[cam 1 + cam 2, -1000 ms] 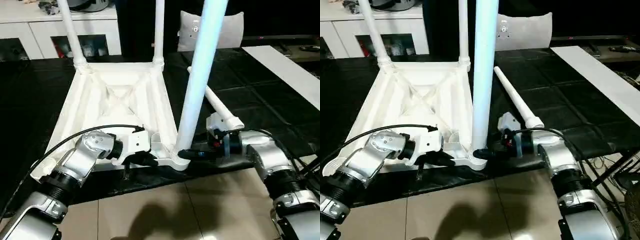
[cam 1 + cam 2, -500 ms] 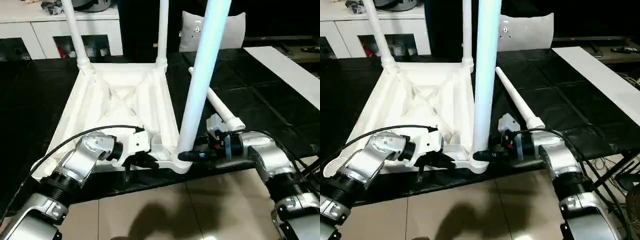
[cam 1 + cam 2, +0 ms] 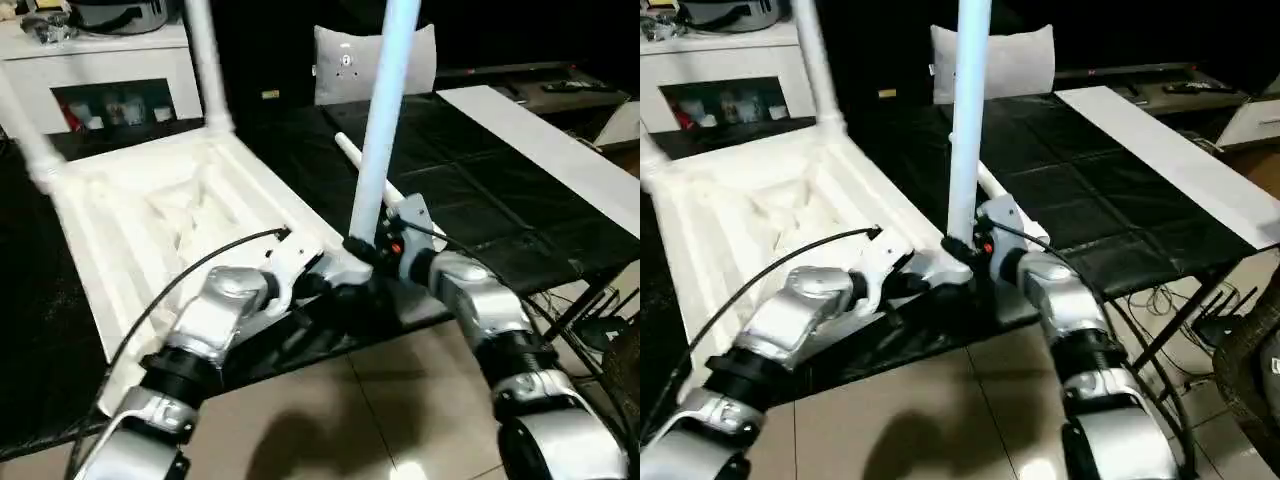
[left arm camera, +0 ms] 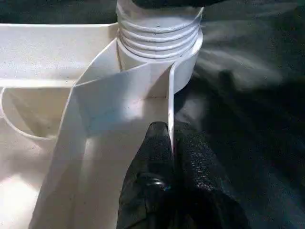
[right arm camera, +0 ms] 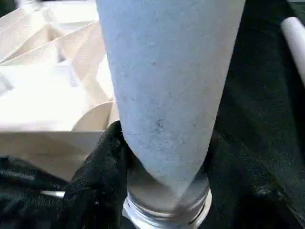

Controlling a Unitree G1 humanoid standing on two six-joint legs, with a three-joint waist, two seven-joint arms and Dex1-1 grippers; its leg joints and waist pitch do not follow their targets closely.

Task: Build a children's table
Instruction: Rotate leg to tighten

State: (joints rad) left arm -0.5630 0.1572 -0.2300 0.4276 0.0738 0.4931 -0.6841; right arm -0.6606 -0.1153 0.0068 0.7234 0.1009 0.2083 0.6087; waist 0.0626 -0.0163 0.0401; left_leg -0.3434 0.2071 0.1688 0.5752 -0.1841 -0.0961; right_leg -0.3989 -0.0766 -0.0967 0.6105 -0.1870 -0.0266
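Right wrist view: leg [image 5: 167, 86] upright between right gripper's [image 5: 162, 176] fingers [image 5: 102, 167].

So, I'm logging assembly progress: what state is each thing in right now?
table top: upside down, ribbed underside up.
near leg: upright in its corner socket, threads still showing.
two far legs: standing in their sockets.
fourth leg: loose, lying flat beside the top.
left gripper: jaws pinched on the top's rim.
right gripper: jaws around the near leg's base.

Upright leg [image 3: 378, 120] blocks near corner; loose leg [image 3: 372, 180] just behind; black mat [image 3: 480, 190] rightward open.
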